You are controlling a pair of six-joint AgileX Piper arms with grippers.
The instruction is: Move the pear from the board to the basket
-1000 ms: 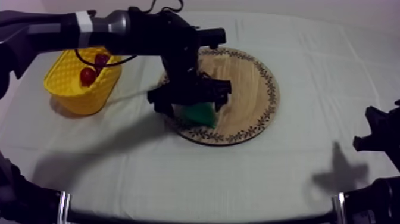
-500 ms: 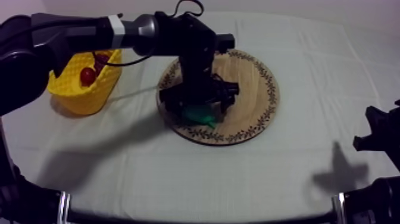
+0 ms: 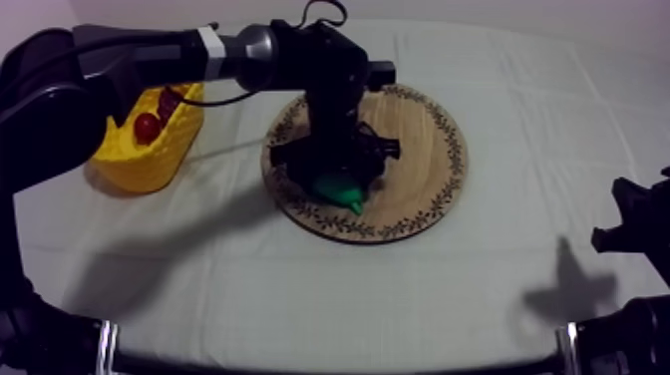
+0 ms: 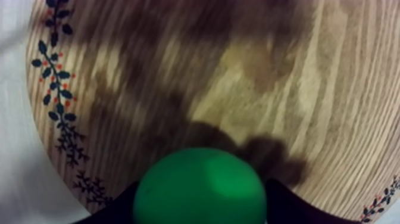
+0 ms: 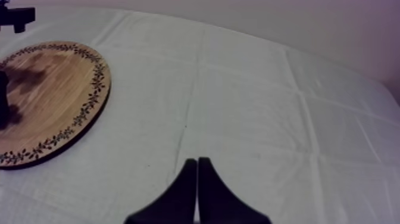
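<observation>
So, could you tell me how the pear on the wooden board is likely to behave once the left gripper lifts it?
The pear looks smooth and glossy, so it may slip between the left gripper's fingers. Its rounded body, lying on the wooden board, would probably roll if released. It seems rigid plastic, likely light.

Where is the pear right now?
Top view: the pear sits on the wooden board's near-left part, between the left gripper's fingers, right of the yellow basket.

A small red fruit [image 3: 147,127] sits over grey-white cloth [image 3: 299,289].
</observation>
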